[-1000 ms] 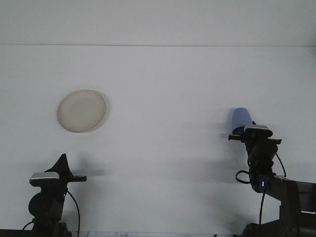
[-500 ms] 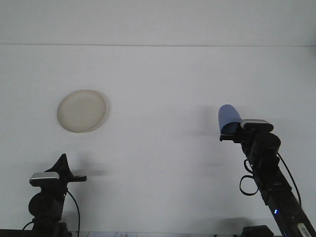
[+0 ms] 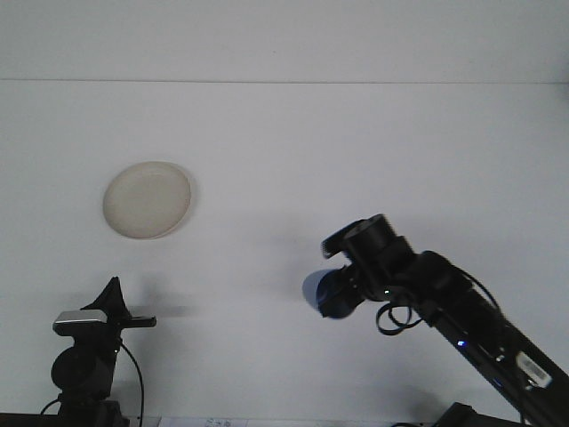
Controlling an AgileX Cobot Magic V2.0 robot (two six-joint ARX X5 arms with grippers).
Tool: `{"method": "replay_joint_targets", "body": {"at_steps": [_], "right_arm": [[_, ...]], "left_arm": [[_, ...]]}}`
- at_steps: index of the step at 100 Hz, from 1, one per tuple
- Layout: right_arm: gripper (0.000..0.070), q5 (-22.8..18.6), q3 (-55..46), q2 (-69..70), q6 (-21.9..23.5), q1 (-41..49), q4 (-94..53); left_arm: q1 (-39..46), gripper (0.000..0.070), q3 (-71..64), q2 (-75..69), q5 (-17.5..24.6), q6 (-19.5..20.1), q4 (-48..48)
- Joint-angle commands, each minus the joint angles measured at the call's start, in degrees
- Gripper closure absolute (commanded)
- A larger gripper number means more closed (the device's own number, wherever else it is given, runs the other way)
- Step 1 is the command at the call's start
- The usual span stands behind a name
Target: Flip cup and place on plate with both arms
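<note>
The cup, blue and rounded, is held nearly upright above the table by the right gripper, clamped on it. The plate lies far left. The left gripper is closed and empty.

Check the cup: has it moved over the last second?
Yes. The cup, carried by the right end effector, has travelled left and toward the table's near edge, closing much of its sideways gap to the plate, which stayed put.
</note>
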Motion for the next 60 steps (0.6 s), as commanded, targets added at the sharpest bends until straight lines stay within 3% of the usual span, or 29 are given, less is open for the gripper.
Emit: {"method": "replay_joint_targets", "body": {"at_steps": [1,24,47,53,60], "right_arm": [[0.0700,-0.09,0.85,3.19,-0.15,4.26,-0.28],[0.0700,-0.04,0.85,11.96,0.22,13.46,-0.26],[0.0695,0.17,0.85,15.12,1.03,15.80,-0.02],[0.0637,0.13,0.85,15.12,1.40,15.87,0.39],[0.0487,0.09,0.85,15.12,1.73,15.85,0.55]], "left_arm": [[0.00,0.0684,-1.09,-0.09,0.11,0.13,0.59],[0.00,0.0685,-1.09,-0.09,0.11,0.13,0.59],[0.00,0.0684,-1.09,-0.09,0.11,0.13,0.59],[0.00,0.0684,-1.09,-0.09,0.11,0.13,0.59],[0.00,0.0684,-1.09,-0.09,0.11,0.13,0.59]]}}
